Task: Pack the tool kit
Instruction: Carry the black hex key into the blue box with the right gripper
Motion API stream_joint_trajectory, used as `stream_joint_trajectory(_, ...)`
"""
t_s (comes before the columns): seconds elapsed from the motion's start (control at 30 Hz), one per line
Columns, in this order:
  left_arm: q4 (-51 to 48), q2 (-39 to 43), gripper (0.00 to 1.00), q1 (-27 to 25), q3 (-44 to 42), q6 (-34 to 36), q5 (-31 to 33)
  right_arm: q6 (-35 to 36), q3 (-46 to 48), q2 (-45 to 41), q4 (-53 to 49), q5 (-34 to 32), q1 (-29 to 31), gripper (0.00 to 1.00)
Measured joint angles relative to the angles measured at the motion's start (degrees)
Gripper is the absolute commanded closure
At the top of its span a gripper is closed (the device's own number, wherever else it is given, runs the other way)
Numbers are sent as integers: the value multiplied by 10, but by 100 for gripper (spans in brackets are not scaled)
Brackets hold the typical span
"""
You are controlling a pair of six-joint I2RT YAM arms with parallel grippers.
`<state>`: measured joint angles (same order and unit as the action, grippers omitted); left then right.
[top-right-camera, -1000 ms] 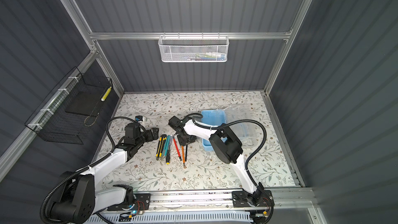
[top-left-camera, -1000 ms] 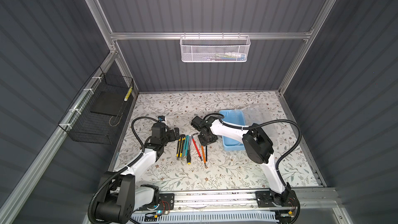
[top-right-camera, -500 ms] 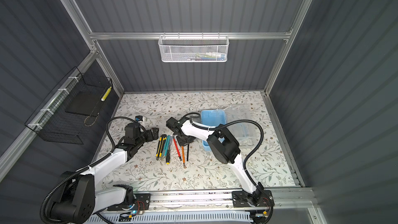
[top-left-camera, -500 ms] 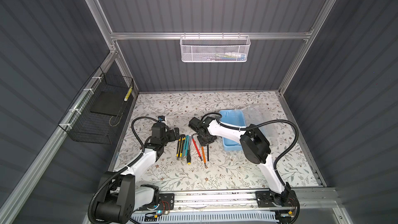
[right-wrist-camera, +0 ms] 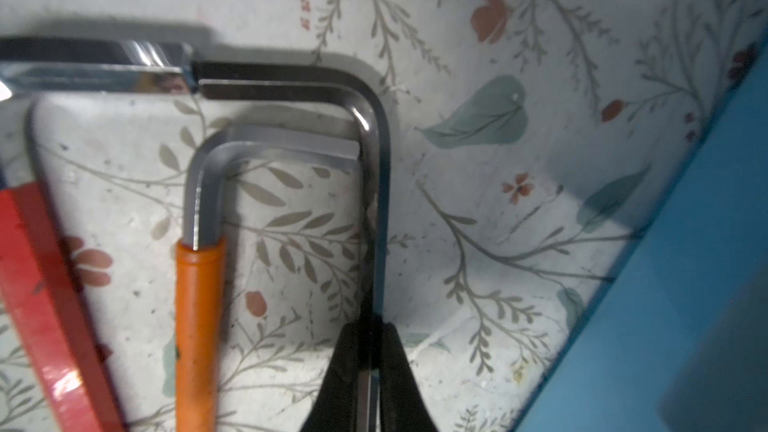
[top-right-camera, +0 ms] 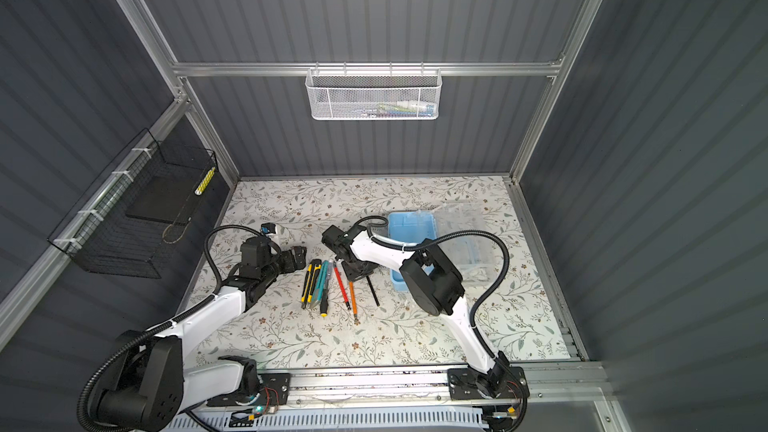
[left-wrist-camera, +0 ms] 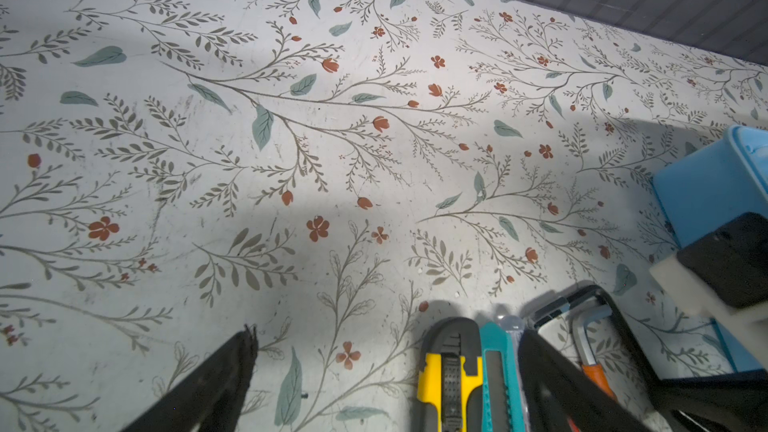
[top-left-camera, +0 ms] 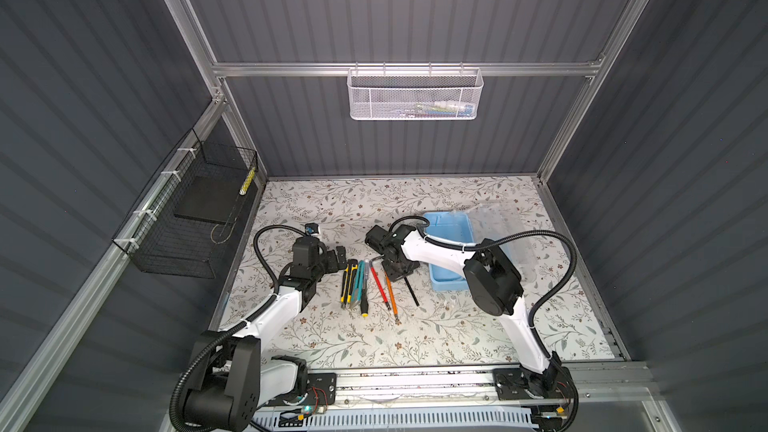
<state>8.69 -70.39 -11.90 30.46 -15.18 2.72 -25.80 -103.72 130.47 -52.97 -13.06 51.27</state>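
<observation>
The tool kit (top-left-camera: 451, 243) (top-right-camera: 412, 230) is a light-blue box lying open at mid right, its clear lid (top-left-camera: 509, 234) folded out to the right. Left of it lies a row of tools: a yellow knife (top-left-camera: 345, 282), a teal knife (top-left-camera: 357, 280), a red-handled key (top-left-camera: 379, 282), an orange-handled key (top-left-camera: 390, 292) and a black hex key (top-left-camera: 412, 292). My right gripper (top-left-camera: 399, 272) (right-wrist-camera: 370, 328) is shut on the black hex key (right-wrist-camera: 374, 201) down at the mat. My left gripper (top-left-camera: 338, 257) (left-wrist-camera: 386, 367) stands open by the yellow knife (left-wrist-camera: 451, 376), holding nothing.
A white mesh basket (top-left-camera: 415, 95) hangs on the back wall. A black wire basket (top-left-camera: 187, 222) is fixed to the left wall. The tool kit's blue wall (right-wrist-camera: 685, 284) stands close beside my right gripper. The arms' rail (top-left-camera: 415, 380) runs along the front edge.
My right gripper has closed its fingers onto the black hex key after shifting slightly left. The left arm has stayed still.
</observation>
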Motion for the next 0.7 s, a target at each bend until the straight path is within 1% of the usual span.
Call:
stream_joint_trajectory(0.17, 0, 0, 0, 0, 0, 0, 0, -1, 1, -1, 9, 1, -10, 100)
stream_joint_trajectory(0.53, 0, 0, 0, 0, 0, 0, 0, -8, 8, -16, 17, 11, -28, 100)
stream_joint_trajectory(0.7, 0, 0, 0, 0, 0, 0, 0, -8, 7, -51, 9, 10, -27, 100)
